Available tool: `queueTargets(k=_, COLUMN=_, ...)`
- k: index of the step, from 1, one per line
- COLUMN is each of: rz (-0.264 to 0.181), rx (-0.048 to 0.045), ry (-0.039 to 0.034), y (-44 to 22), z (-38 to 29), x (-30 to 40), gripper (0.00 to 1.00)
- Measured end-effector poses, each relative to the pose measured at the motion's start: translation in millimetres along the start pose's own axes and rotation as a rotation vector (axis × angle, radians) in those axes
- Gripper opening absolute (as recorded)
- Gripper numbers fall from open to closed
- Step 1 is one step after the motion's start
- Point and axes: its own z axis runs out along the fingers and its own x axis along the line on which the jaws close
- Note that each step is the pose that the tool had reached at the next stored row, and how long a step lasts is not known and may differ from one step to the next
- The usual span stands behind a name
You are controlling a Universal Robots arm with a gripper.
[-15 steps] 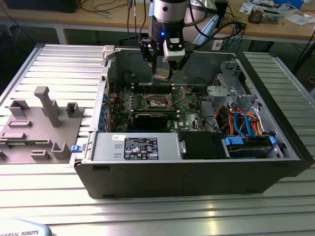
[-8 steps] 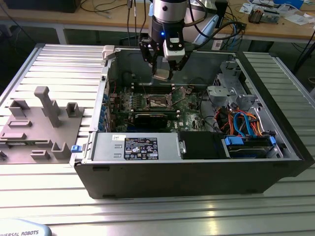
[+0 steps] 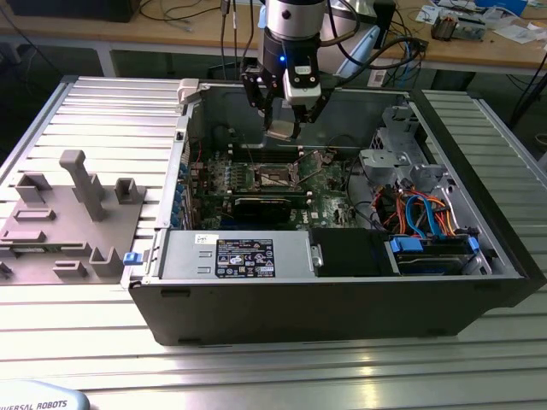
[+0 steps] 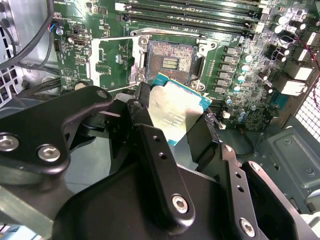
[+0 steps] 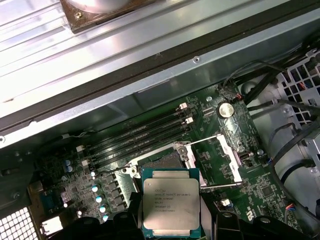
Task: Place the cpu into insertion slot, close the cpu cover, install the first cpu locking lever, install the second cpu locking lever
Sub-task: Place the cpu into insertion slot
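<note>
My gripper [image 3: 284,126] hangs inside the open computer case, shut on the cpu [image 3: 280,131], a flat silver-topped square with a green rim. Both wrist views show the cpu [image 4: 177,112] [image 5: 171,202] held level between the black fingers [image 4: 145,107], above the green motherboard [image 3: 329,201]. The insertion slot [image 4: 170,62] lies open just beyond the chip, its dark contact field bare. In the first wrist view the chip hides most of the insertion slot [image 5: 162,161]. The cpu cover [image 4: 112,62] [image 5: 222,157] is swung open beside the slot.
Long black memory slots [image 5: 145,132] run beside the socket. In the exterior view a power supply box [image 3: 244,256] fills the case's near side, and a drive cage with blue and orange cables [image 3: 427,226] stands at the right. A grey fixture tray [image 3: 68,213] lies outside on the left.
</note>
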Motion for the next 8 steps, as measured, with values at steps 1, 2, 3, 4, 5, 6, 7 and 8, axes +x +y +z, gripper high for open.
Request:
queueTargets(k=1, rz=0.001, rx=0.0000, ry=-0.0001, y=0.0, z=0.0, x=0.0, gripper=0.54)
queueTargets(k=2, rz=0.001, rx=-0.0001, ry=-0.0001, y=0.0, z=0.1, x=0.0, gripper=0.54)
queueTargets(k=3, rz=0.001, rx=0.0000, ry=-0.0001, y=0.0, z=0.1, x=0.0, gripper=0.54)
queueTargets(k=4, rz=0.002, rx=0.0000, ry=-0.0001, y=0.0, z=0.1, x=0.0, gripper=0.54)
queueTargets(k=5, rz=0.003, rx=-0.0001, ry=-0.0002, y=0.0, z=0.1, x=0.0, gripper=0.54)
queueTargets(k=6, rz=0.003, rx=0.0000, ry=-0.0003, y=0.0, z=0.2, x=0.0, gripper=0.54)
queueTargets(k=7, rz=0.004, rx=0.0000, ry=-0.0003, y=0.0, z=0.2, x=0.0, gripper=0.54)
queueTargets(k=8, rz=0.004, rx=-0.0001, ry=-0.0004, y=0.0, z=0.2, x=0.0, gripper=0.54)
